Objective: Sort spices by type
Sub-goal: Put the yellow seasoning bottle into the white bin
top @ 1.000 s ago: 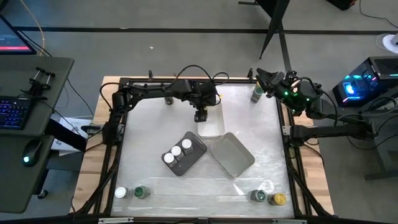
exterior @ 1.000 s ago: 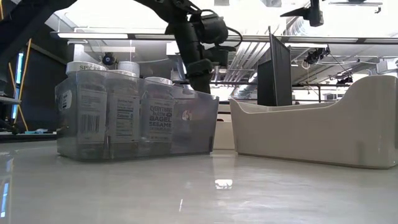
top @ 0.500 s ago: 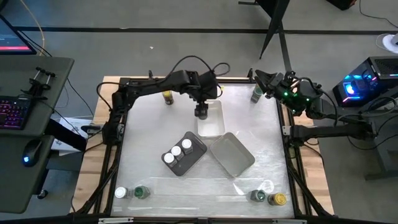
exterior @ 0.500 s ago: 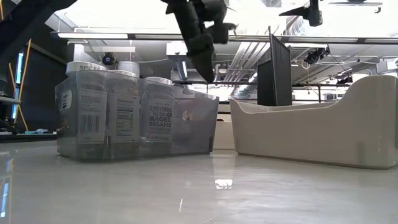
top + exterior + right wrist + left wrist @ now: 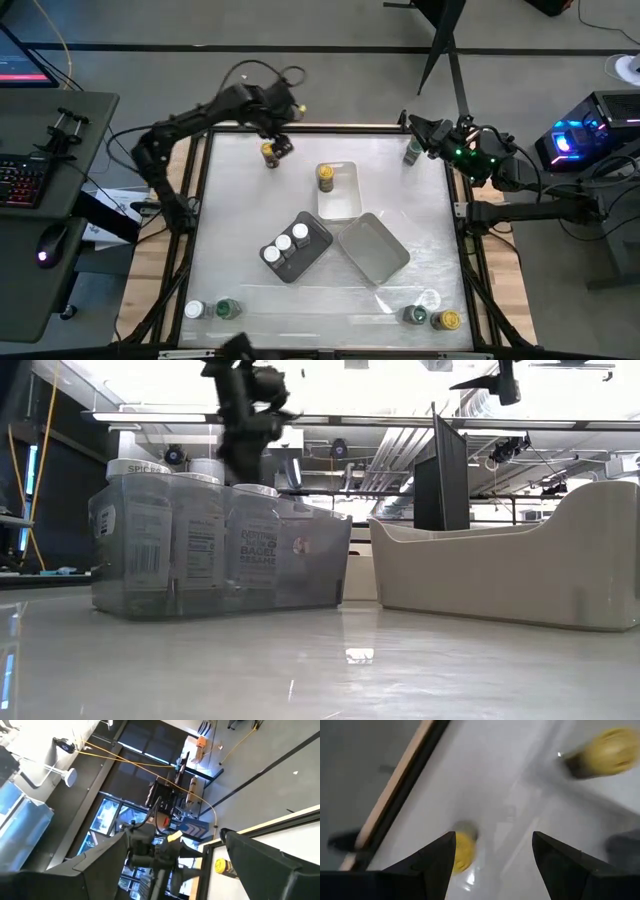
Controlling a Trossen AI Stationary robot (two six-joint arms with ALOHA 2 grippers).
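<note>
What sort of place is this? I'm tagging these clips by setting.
Probably a robotics lab or workshop: a keyboard and mouse on a side desk, an exposed-duct ceiling, and a lit computer tower beside the table.

Glossy white table (image 5: 250, 215); translucent plastic grey tray (image 5: 320, 555).

A yellow-lidded spice jar (image 5: 268, 154) stands upright just beside the open left gripper (image 5: 282, 145). Another yellow-lidded jar (image 5: 325, 177) stands farther off, in a white tray. Three white-lidded jars (image 5: 285, 243) stand together well away from it. A green-lidded jar (image 5: 412, 152) stands near the open right gripper (image 5: 412, 128).
</note>
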